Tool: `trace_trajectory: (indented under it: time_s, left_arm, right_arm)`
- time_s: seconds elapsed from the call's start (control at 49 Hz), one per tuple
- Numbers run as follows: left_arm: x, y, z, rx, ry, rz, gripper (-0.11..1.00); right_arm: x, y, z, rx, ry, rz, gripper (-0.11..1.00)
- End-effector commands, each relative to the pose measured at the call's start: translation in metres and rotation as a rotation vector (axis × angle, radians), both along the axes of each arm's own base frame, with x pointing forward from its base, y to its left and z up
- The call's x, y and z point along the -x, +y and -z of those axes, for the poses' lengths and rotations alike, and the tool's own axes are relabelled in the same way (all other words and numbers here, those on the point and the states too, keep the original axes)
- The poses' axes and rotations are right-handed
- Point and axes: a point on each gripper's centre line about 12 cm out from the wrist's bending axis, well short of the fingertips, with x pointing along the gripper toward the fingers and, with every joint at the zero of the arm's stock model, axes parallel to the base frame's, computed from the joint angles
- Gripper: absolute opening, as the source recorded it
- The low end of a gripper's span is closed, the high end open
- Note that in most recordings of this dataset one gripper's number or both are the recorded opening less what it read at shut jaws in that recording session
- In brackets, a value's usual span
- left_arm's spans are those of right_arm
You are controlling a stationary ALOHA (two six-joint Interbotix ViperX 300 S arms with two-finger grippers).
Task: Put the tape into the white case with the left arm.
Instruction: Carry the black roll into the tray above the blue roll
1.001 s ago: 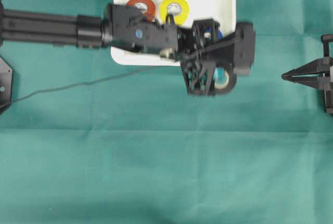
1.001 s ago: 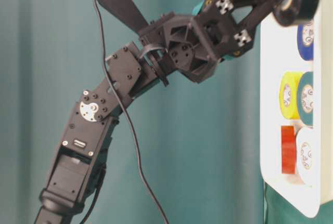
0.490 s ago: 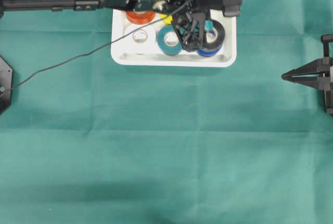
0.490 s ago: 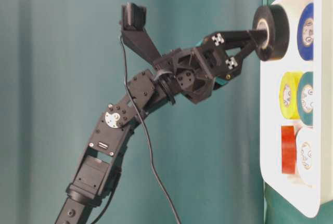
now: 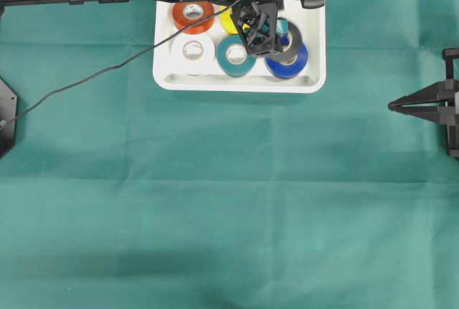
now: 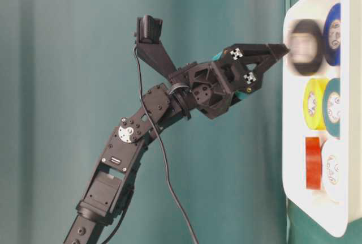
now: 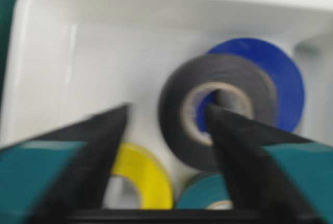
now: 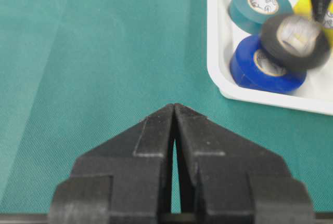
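We see left gripper point(image 7: 166, 130) over white case point(image 5: 315, 51), fingers spread, black tape point(image 7: 216, 107) released, blurred, overlapping blue roll point(image 7: 281, 73); right gripper point(image 8: 174, 110) clenched.

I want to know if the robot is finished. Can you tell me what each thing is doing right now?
left gripper: open, over the case, fingers clear of the black roll
black tape roll: blurred, tilted, overlapping the blue roll, in the case
white case: flat on the green cloth, holding the rolls
blue roll: lying flat in the case
teal roll: lying flat in the case
right gripper: shut, holding nothing
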Motion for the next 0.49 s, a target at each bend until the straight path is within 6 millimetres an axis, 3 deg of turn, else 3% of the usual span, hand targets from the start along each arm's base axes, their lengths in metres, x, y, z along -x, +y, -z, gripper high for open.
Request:
trace_trajectory:
  time_s: [0.0,0.041,0.082,0.306,0.47]
  left_arm:
    - [0.001,0.001,-0.032,-0.019,-0.068,-0.003,0.75]
    - [0.001,0.001,-0.031,-0.019,-0.066,-0.003,0.85]
    - [0.001,0.001,-0.032,-0.019,-0.068,-0.003,0.89]
    - [0.004,-0.005,-0.037,-0.016,-0.074,0.000,0.83]
    - [0.014,-0.023,-0.050,-0.017,-0.084,0.027,0.83]
  right_arm:
    - [-0.002,0.000,-0.004,0.000,-0.012,0.001,-0.09]
    - [-0.002,0.000,-0.004,0.000,-0.014,0.000,-0.09]
    - [-0.002,0.000,-0.004,0.000,-0.011,0.000,-0.09]
    - [-0.002,0.000,-0.005,0.000,-0.015,0.000,-0.09]
    - [-0.002,0.000,-0.005,0.000,-0.015,0.001,-0.09]
